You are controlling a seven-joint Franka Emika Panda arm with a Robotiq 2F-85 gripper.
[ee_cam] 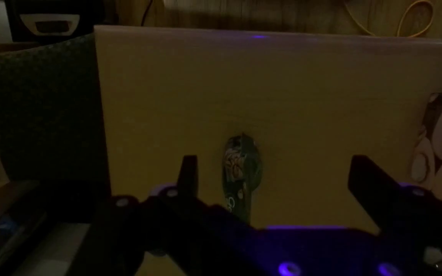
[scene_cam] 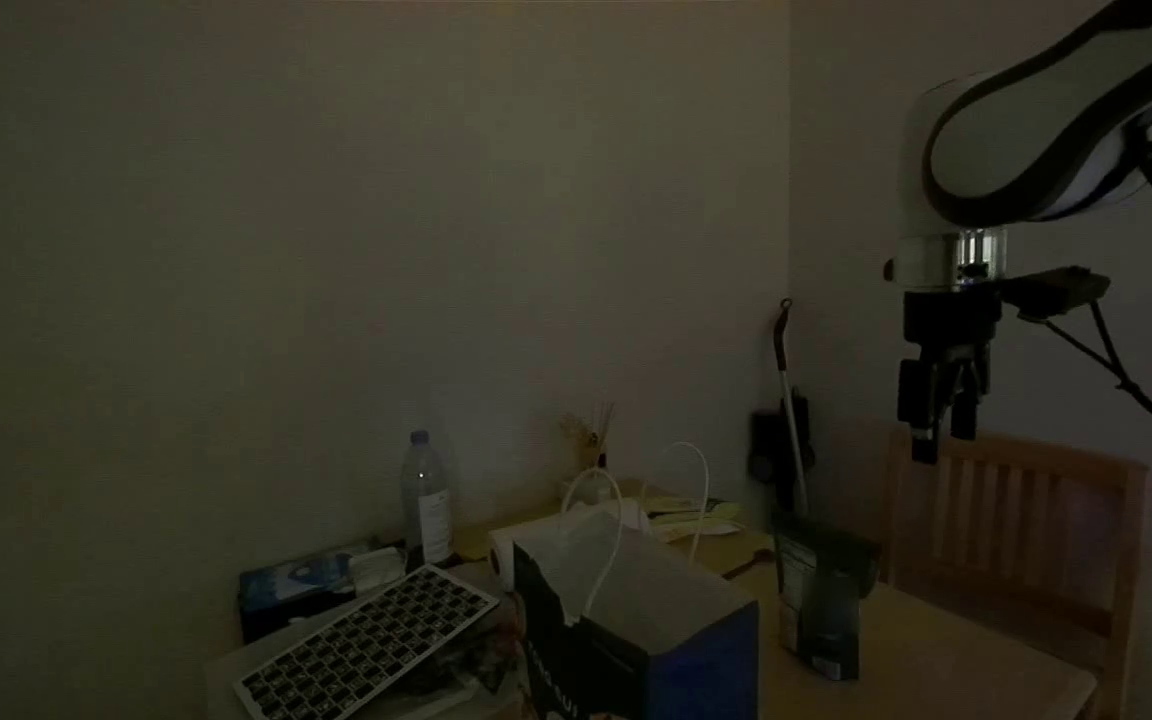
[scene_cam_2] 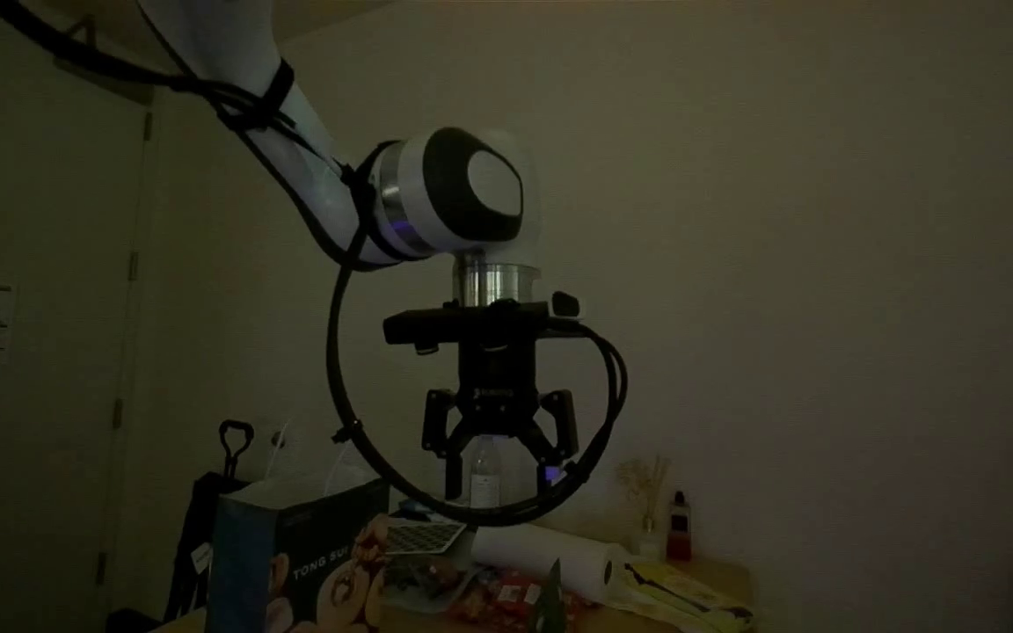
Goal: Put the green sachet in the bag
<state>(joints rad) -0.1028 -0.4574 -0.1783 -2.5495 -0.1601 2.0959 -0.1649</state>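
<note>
Nearest in the wrist view is the end effector (ee_cam: 273,165), its two fingers (ee_cam: 188,176) spread wide with nothing held between them. We find the green sachet (scene_cam: 823,602) standing upright on the counter (ee_cam: 305,96), apart from the bag (scene_cam: 701,660), with the end effector well above it. In the wrist view the sachet appears between the fingers, closer to the fingertip on the left side of that view, and part of it is masked by the end effector itself.

Handling properties, as we judge them: low weight, soft flexible film, a smooth surface liable to slip, and contents that may shift under load. We do not rate it as fragile, but a hard pinch could crease or burst the film, and a sideways knock could topple it.

Grasp location: we recommend the upper body, just below the top edge and midway along the width. The present finger orientation appears to suit closure across the thin dimension, onto the two broad faces. Before any descent, we should centre the end effector so that both fingers have equal clearance. Closure should be gentle, stopping once the film is firmly gathered; the lift should be vertical and high enough to pass the rim of the bag.
</note>
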